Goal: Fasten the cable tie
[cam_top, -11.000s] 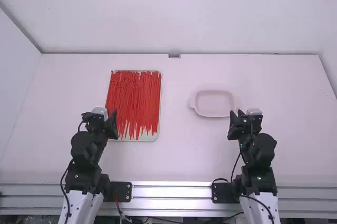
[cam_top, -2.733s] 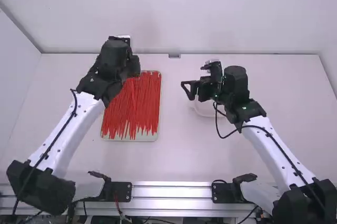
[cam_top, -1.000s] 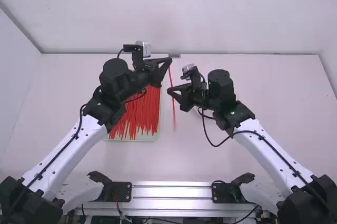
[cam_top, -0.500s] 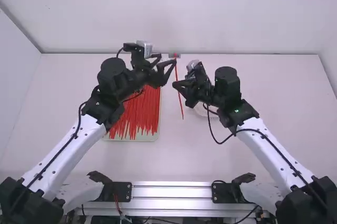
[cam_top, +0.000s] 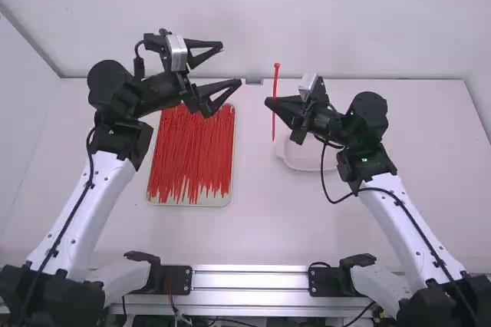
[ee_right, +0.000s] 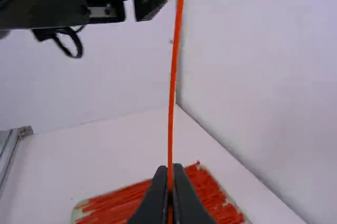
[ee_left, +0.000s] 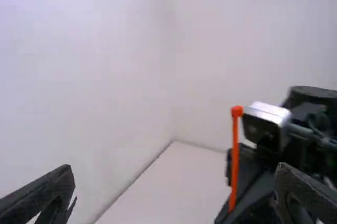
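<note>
Vertically, cable tie point(cam_top: 275, 85) (head up), pinched low

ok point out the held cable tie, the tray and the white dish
cable tie point(cam_top: 275, 85), high view, strap below the head
tray point(cam_top: 192, 203), high view, near rim
white dish point(cam_top: 303, 163), high view, near rim

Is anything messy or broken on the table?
Nothing stands out. The red ties all lie inside their tray, and the dish sits flat. The right claw holds one tie straight up, unbent. The left claw is open and empty.
</note>
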Motion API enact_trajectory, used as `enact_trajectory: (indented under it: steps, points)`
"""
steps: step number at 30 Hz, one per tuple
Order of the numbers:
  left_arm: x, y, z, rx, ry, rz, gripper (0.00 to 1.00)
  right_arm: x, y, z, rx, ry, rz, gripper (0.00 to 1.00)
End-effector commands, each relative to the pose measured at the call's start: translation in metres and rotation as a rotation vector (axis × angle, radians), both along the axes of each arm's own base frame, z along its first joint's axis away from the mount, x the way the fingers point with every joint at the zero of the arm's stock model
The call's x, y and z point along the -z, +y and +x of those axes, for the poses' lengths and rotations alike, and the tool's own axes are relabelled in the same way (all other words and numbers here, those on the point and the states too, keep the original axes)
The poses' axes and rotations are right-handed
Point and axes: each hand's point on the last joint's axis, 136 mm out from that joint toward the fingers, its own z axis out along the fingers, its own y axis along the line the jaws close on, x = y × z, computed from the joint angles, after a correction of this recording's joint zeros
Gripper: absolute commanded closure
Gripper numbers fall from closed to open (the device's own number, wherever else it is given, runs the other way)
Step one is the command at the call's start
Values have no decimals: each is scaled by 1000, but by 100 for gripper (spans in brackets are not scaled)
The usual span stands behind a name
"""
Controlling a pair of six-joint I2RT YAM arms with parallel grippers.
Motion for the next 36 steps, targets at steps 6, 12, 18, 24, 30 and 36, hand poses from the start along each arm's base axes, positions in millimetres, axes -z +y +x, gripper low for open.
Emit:
enact_trajectory:
  steps: [6, 12, 18, 24, 30, 36]
  points:
    - [7, -31, -10, 341, 76, 63, 1, -11, 10, -9, -83, 44, 36, 100]
    - [15, -41, -6, 446, 127, 82, 1, -8, 20, -14, -116, 52, 33, 100]
    - [19, -57, -23, 550, 84, 110, 5, -4, 20, -14, -116, 79, 27, 100]
    - [18, -66, -31, 579, 78, 109, 31, 2, 23, -23, -169, 108, 15, 100]
    - [18, -65, -30, 579, 105, 106, 67, 5, 25, -26, -184, 128, 9, 100]
    - [18, -67, -32, 586, 129, 103, 95, 5, 25, -26, -186, 131, 8, 100]
